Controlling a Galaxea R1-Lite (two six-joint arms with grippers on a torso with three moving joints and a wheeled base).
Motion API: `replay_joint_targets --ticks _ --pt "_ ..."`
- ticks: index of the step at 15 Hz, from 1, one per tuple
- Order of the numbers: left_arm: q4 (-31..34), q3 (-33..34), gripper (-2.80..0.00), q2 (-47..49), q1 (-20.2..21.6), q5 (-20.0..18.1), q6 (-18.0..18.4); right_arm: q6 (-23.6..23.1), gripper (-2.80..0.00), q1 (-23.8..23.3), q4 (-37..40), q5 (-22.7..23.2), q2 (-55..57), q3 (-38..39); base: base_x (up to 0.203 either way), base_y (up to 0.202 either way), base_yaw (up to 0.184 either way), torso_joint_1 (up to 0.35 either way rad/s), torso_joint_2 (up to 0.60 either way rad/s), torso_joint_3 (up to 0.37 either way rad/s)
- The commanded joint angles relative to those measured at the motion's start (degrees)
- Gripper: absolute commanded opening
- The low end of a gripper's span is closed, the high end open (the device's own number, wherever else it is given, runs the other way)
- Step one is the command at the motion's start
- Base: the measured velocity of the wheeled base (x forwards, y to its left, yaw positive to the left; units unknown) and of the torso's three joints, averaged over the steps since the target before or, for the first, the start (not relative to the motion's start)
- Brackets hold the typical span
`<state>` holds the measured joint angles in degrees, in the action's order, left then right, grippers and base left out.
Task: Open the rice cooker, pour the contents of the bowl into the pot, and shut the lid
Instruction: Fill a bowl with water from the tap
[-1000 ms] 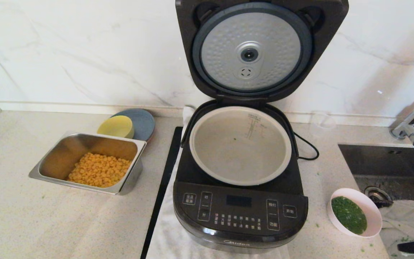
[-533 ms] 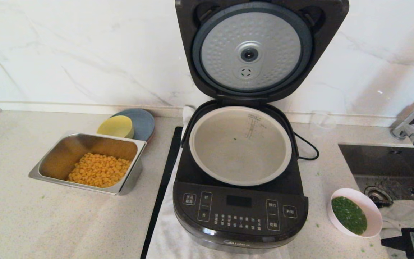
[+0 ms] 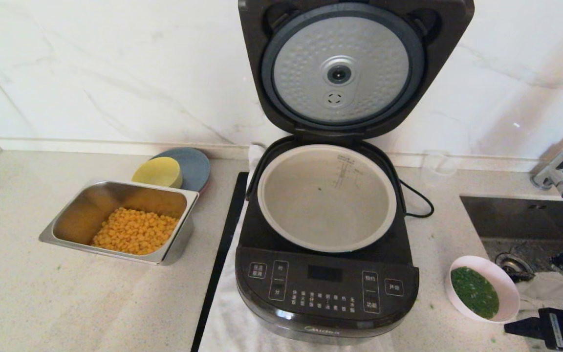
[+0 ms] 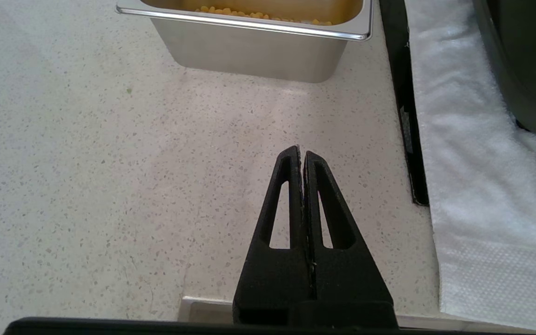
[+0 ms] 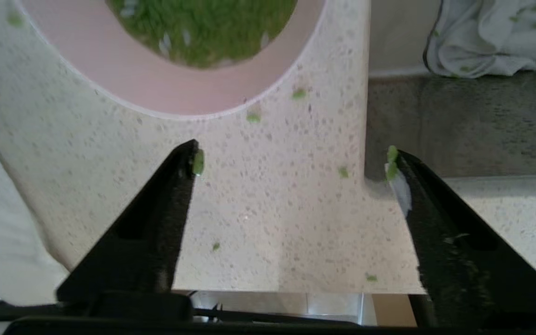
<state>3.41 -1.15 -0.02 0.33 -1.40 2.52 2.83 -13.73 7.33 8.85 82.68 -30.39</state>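
The right gripper (image 5: 291, 163) hangs low over the counter (image 5: 272, 223) with its jaws spread wide and nothing between them; green flecks cling to its fingertips (image 5: 197, 163). Just ahead of it sits the bowl (image 3: 483, 288), full of the greens (image 3: 474, 292), touched by neither finger. To the left of the bowl is the cooker (image 3: 328, 288), lid (image 3: 345, 68) raised, its pot (image 3: 327, 198) all but empty. Opening is done; grasping, pouring and closing remain. The left gripper (image 4: 303, 158) is parked, pressed shut, over bare counter near the tray (image 4: 258, 46).
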Motion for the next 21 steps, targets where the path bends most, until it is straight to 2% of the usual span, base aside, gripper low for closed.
replay_joint_targets --ticks 1,6,16,20,21 --pt "0.0 0.0 -2.8 0.1 0.0 0.0 0.0 0.2 0.0 -0.1 -0.3 0.0 2.3 -1.5 0.0 0.0 0.0 0.0 0.0 0.0" --pt "0.0 0.0 -2.8 0.1 0.0 0.0 0.0 0.4 0.0 -0.4 -8.1 -0.2 8.4 -1.7 0.0 0.0 0.0 0.0 0.0 0.0" --pt "0.0 0.0 -2.8 0.0 0.0 0.0 0.0 0.5 0.0 -0.8 -9.2 -0.1 12.2 -1.8 0.0 0.0 0.0 0.0 0.0 0.0" --pt "0.0 0.0 -2.8 0.1 0.0 0.0 0.0 0.4 0.0 -0.7 -12.7 -0.3 13.9 -1.0 0.0 0.0 0.0 0.0 0.0 0.0" --pt "0.0 0.0 -2.8 0.0 0.0 0.0 0.0 0.4 -2.8 -0.7 -12.7 -0.3 14.0 -1.0 0.0 0.0 0.0 0.0 0.0 0.0"
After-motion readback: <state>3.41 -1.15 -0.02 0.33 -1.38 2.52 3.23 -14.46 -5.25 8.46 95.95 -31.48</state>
